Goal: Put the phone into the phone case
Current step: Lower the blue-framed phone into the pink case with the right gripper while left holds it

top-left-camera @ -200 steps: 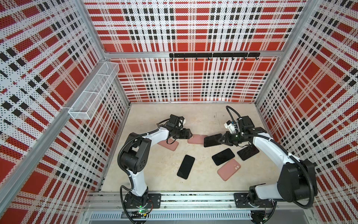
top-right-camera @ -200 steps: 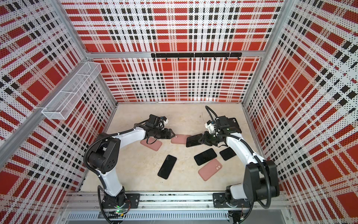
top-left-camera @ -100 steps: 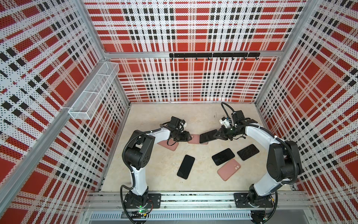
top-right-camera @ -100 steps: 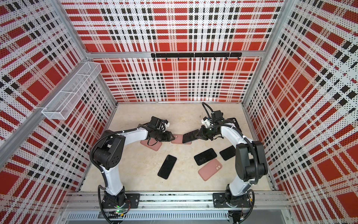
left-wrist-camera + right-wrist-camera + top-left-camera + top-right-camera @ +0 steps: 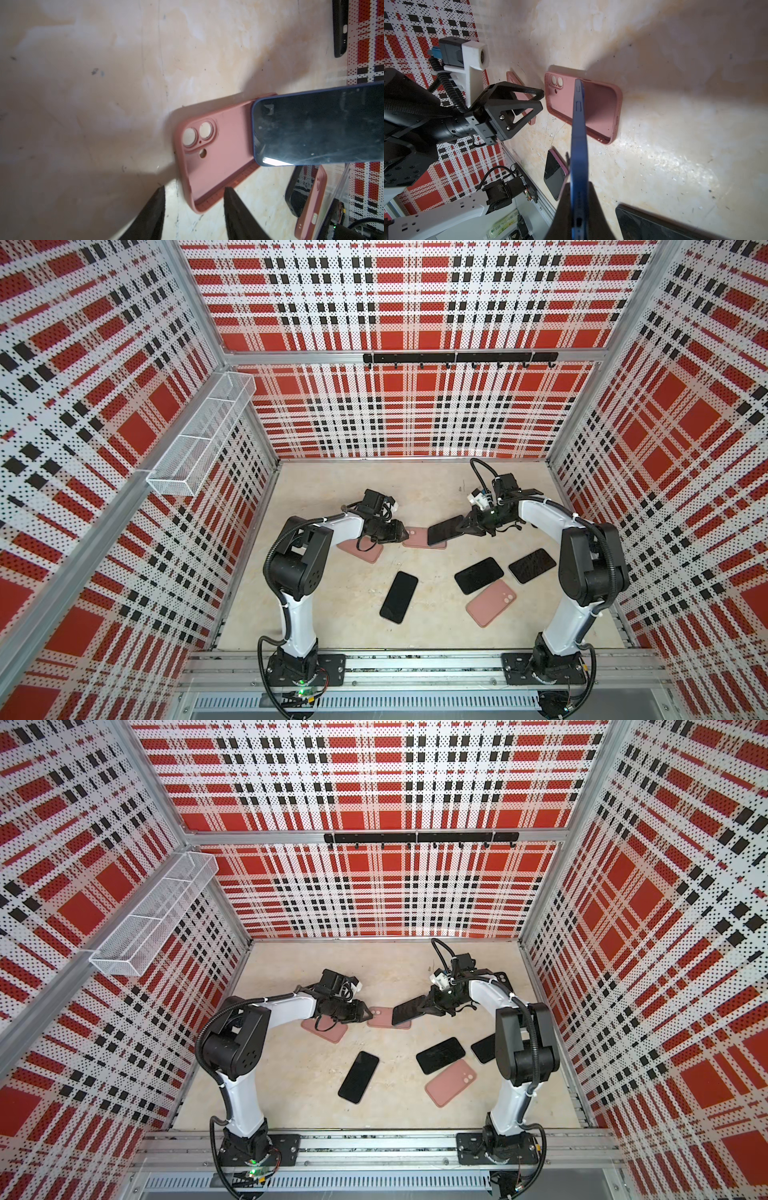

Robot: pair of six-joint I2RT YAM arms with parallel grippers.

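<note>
My right gripper [image 5: 578, 187] clamps the blue-edged, dark-screened phone [image 5: 578, 135] over the pink case [image 5: 218, 158]; my left gripper [image 5: 194, 188] gapes at its camera-hole end.

Red, white and black checked walls [image 5: 415, 302] full of tiny holes on three sides, held by silver bars [image 5: 291, 358]. White wire basket [image 5: 199, 427] up on the left wall, black hook rail [image 5: 457, 357] on the back one. Pale, scuffed floor [image 5: 332, 614] down below.

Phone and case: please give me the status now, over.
Right hand shut on blue phone, tilted, its end over pink case. Left hand open at case corner. Case inside bare.
</note>
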